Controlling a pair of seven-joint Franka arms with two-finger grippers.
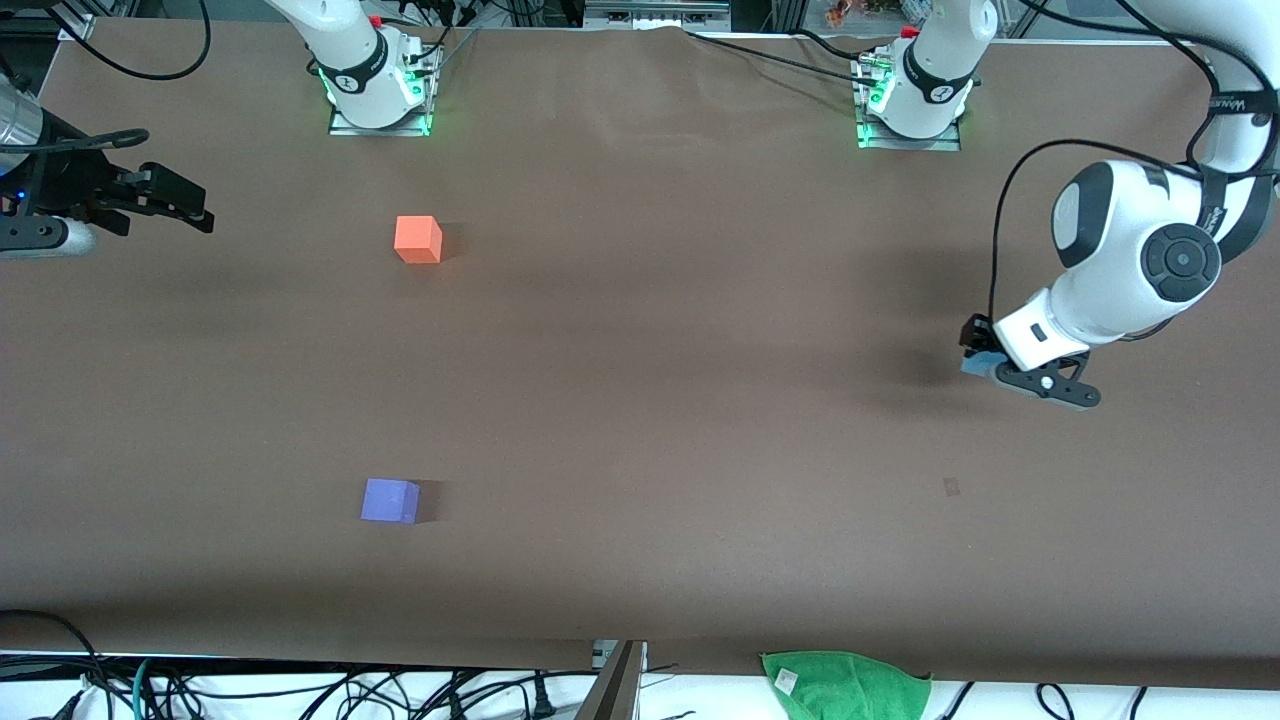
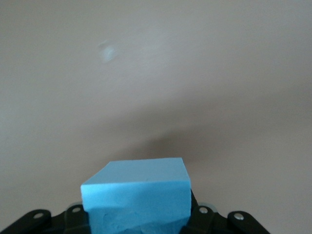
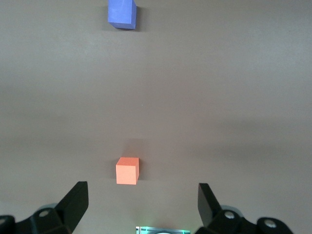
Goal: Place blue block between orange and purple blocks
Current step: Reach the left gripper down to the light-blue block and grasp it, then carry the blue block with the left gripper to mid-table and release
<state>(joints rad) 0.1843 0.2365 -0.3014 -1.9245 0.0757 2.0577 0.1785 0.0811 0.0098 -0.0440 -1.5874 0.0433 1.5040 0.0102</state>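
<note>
Left wrist view shows the left gripper [image 2: 139, 222] clamped on the blue block [image 2: 138, 197], held at the left arm's end of the bench [image 1: 680, 300]; it has lifted clear. The right gripper [image 3: 141, 200] waits with fingers spread wide at the right arm's end. With the grasp apparently made, the carry is the step in hand: the next move calls for bringing the block across and setting it between the orange block [image 1: 418, 240] and the purple block [image 1: 390, 500], which lies nearer the front camera, well apart from it.

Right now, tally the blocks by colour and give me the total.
Orange block: 1
Purple block: 1
Blue block: 1, held in the left gripper
Total: 3
</note>
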